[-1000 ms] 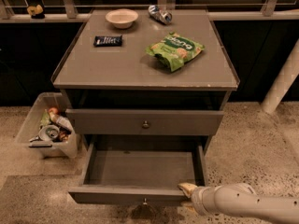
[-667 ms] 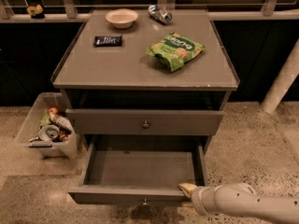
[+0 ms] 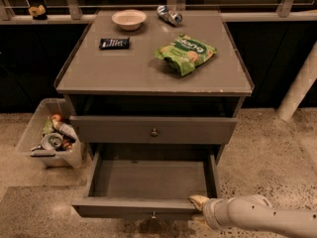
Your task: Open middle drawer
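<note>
The middle drawer (image 3: 148, 180) stands pulled far out of the grey cabinet, and its inside is bare. Its front rim (image 3: 133, 207) faces me, with a small round knob (image 3: 153, 215) at the centre. Above it a closed grey drawer (image 3: 114, 130) carries its own knob (image 3: 154, 132). My gripper (image 3: 198, 201) comes in from the lower right on a pale arm (image 3: 257, 214). Its tan tip rests at the right end of the open drawer's front rim, right of the knob.
On the cabinet top (image 3: 124, 71) lie a green chip bag (image 3: 185, 52), a white bowl (image 3: 129, 19), a dark snack bar (image 3: 114, 43) and a crushed can (image 3: 169, 15). A clear bin of rubbish (image 3: 52, 140) sits on the floor at left. A white post (image 3: 299, 90) rises at right.
</note>
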`<state>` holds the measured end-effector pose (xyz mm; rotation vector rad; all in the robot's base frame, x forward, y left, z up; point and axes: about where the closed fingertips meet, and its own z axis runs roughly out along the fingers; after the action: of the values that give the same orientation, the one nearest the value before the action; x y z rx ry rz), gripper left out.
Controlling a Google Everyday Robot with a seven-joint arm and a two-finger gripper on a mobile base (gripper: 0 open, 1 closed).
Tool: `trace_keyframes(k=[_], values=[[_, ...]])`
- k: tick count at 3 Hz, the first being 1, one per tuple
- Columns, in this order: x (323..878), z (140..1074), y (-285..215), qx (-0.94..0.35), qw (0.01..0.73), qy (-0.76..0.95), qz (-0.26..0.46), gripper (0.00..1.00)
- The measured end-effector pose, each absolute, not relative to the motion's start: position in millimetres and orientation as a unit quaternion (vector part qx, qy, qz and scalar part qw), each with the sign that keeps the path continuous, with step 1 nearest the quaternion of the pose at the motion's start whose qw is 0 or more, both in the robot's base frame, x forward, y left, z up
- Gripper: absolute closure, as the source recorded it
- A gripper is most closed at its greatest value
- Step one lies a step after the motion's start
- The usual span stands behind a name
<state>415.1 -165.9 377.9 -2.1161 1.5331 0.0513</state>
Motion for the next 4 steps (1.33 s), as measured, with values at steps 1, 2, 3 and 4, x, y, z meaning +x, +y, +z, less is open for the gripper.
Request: trace_keyframes(k=[1,2,3,4], values=[[410.2,376.5,-165.4,-0.781,0.261,0.567,0.024,1.0],[410.6,378.0,-165.6,-0.781,0.261,0.567,0.024,1.0],[405.7,377.4,-164.8,-0.779,0.261,0.569,0.028,1.0],[406.0,378.1,-164.9,-0.779,0.261,0.569,0.028,1.0]])
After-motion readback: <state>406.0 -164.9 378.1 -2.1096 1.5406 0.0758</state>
